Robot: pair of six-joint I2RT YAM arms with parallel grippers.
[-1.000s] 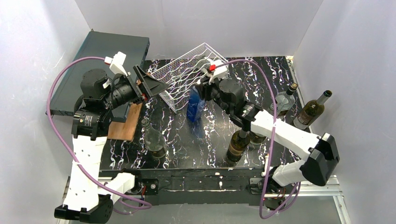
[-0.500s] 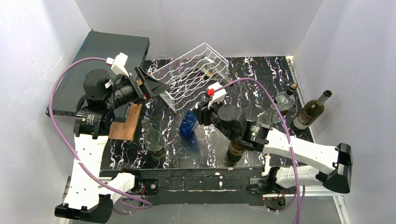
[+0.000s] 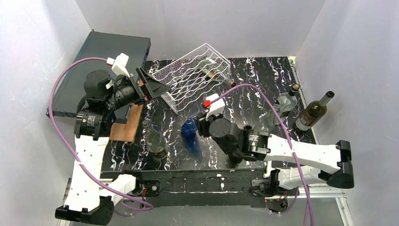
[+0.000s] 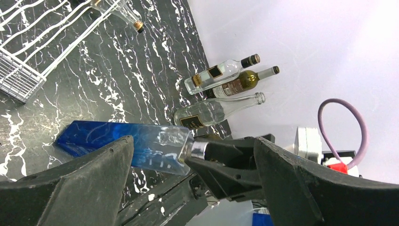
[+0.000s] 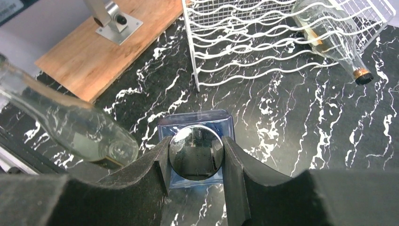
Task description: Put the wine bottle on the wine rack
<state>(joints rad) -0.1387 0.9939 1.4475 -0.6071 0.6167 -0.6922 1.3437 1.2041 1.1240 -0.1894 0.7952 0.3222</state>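
Note:
The wine bottle (image 3: 189, 130) is a square blue glass one with a silver cap (image 5: 195, 151). My right gripper (image 3: 201, 126) is shut on its cap and neck and holds it above the marble table, mid front. In the right wrist view the fingers (image 5: 160, 165) press both sides of the cap. The white wire wine rack (image 3: 193, 75) stands tilted at the back, well beyond the bottle, with a clear bottle (image 3: 212, 70) lying in it. My left gripper (image 3: 155, 87) hangs open at the rack's left end, holding nothing. From the left wrist the blue bottle (image 4: 117, 141) shows beyond its open jaws.
A clear bottle (image 3: 155, 141) stands front left, close to the blue one. More bottles (image 3: 314, 110) stand along the right wall. A wooden board (image 3: 129, 123) lies at the left edge, with a flat dark grey box (image 3: 99, 61) behind it.
My right arm has pulled the blue bottle back from beside the rack toward the table's front. The left arm has not moved.

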